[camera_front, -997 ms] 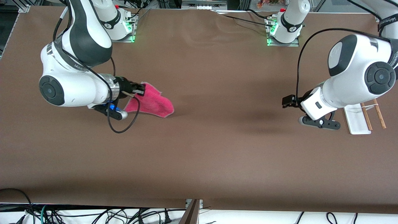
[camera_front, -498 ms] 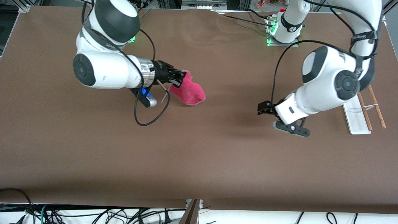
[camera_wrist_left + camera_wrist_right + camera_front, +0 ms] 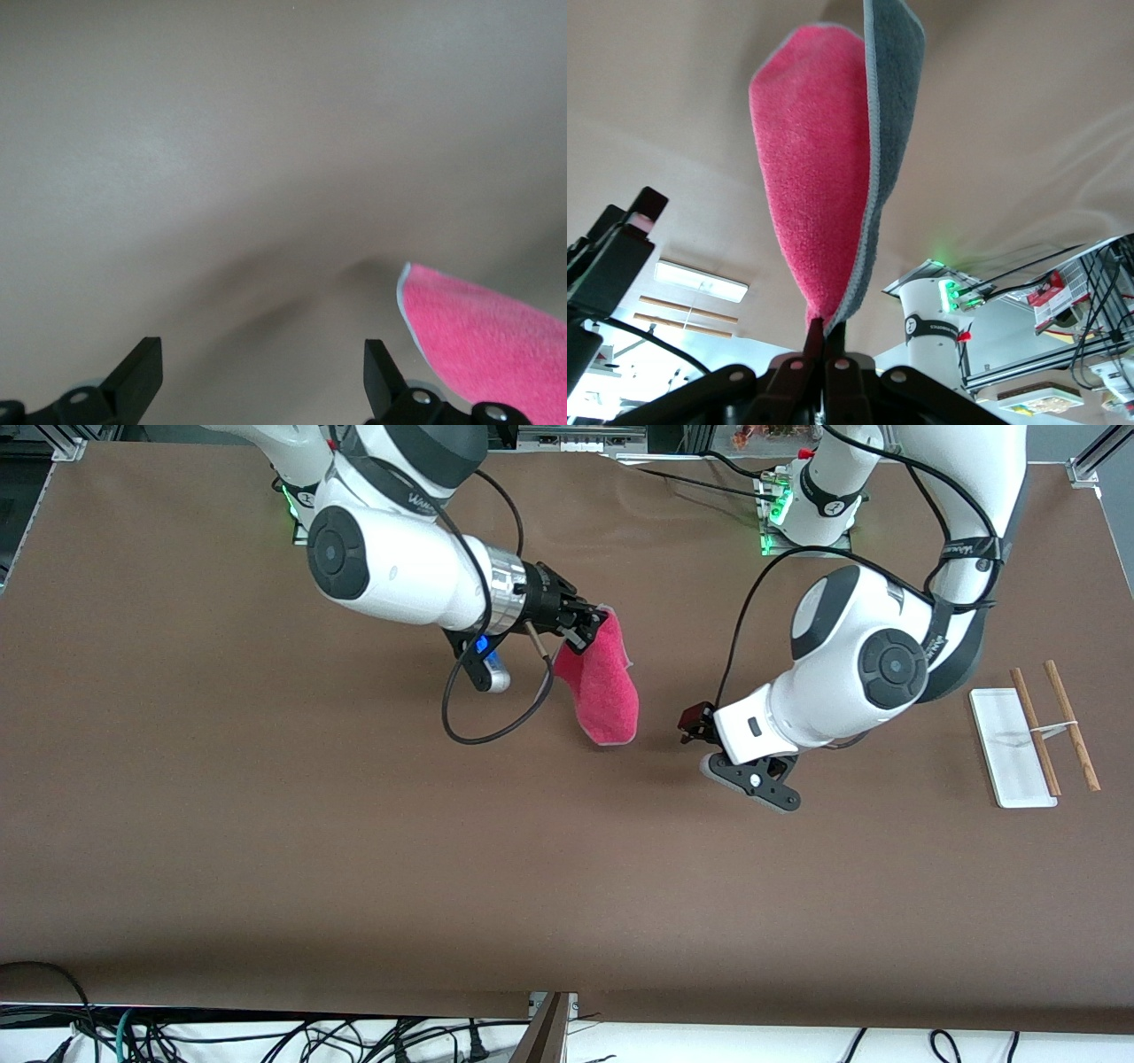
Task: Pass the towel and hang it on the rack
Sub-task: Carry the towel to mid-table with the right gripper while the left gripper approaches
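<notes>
So the right gripper (image 3: 592, 625) is pinching one corner of the towel (image 3: 602, 686), fingers clamped tight on it, and the cloth is hanging down lengthwise over the middle of the table (image 3: 266, 824), off the surface. The left gripper (image 3: 695, 726) is sitting just beside the towel's lower end with its fingers spread wide and nothing in them, so it's clearly the nearer one for the handoff. Nothing is blocking the gap between them. The rack (image 3: 1032, 731) is lying well apart, at the left arm's end.
</notes>
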`<action>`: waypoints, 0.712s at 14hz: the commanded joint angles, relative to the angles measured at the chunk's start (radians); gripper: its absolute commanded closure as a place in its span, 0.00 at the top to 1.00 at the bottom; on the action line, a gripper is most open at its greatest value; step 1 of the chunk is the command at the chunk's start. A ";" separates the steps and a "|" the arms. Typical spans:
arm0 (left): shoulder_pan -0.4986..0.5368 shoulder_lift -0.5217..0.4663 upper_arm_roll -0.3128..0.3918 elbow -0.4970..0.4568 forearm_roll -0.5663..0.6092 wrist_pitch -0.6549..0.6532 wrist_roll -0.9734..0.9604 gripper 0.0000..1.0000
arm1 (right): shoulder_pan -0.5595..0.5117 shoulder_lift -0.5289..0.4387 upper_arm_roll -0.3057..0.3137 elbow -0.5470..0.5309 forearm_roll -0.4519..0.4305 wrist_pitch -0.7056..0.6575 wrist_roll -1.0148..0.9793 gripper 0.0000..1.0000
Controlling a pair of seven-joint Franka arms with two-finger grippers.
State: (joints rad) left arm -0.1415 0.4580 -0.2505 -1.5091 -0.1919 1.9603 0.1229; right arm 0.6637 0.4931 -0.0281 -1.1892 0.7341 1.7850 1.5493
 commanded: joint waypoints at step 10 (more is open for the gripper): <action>0.051 -0.265 -0.022 -0.371 -0.306 -0.007 0.599 1.00 | 0.037 0.018 -0.009 0.039 0.014 0.030 0.094 0.00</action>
State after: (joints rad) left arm -0.1042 0.3193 -0.2545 -1.7541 -0.4576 1.9545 0.6301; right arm 0.6915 0.4931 -0.0282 -1.1877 0.7342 1.8093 1.6140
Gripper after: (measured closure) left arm 0.000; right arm 0.982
